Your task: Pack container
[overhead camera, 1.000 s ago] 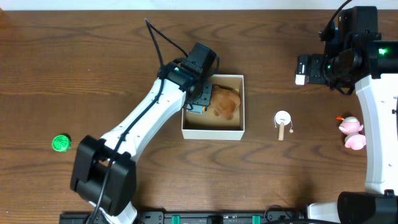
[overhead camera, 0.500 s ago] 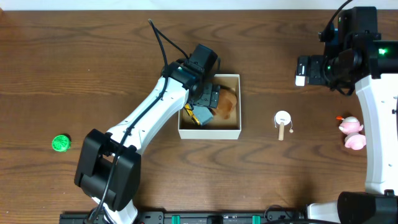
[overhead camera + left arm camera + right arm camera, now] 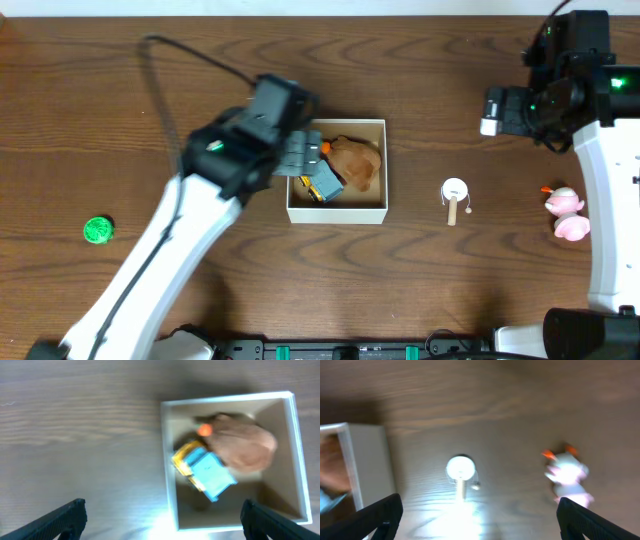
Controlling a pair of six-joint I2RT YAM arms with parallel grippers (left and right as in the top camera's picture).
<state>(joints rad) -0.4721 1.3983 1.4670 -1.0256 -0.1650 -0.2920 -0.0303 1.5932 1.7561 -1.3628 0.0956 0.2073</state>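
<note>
The container (image 3: pixel 338 213), a white-walled cardboard box with a brown inside, stands mid-table. In it lie a brown plush toy (image 3: pixel 356 163) and a blue-and-yellow toy (image 3: pixel 322 184). My left gripper (image 3: pixel 303 155) hangs open and empty over the box's left rim, blurred by motion. In the left wrist view the container (image 3: pixel 168 460) holds the plush (image 3: pixel 245 447) and the blue-and-yellow toy (image 3: pixel 207 472), with the left gripper (image 3: pixel 162 520) spread wide above the left wall. My right gripper (image 3: pixel 495 110) is open at the far right; in its view the right gripper (image 3: pixel 477 517) holds nothing.
A white round toy on a wooden stick (image 3: pixel 454 196) lies right of the box and shows as the stick toy (image 3: pixel 461 472) in the right wrist view. A pink-and-white toy (image 3: pixel 567 215) sits at the right edge. A green disc (image 3: pixel 97 230) lies far left.
My left gripper opened, left the blue-and-yellow toy in the box and pulled back to the left. The box slid slightly left. The right arm hardly moved.
</note>
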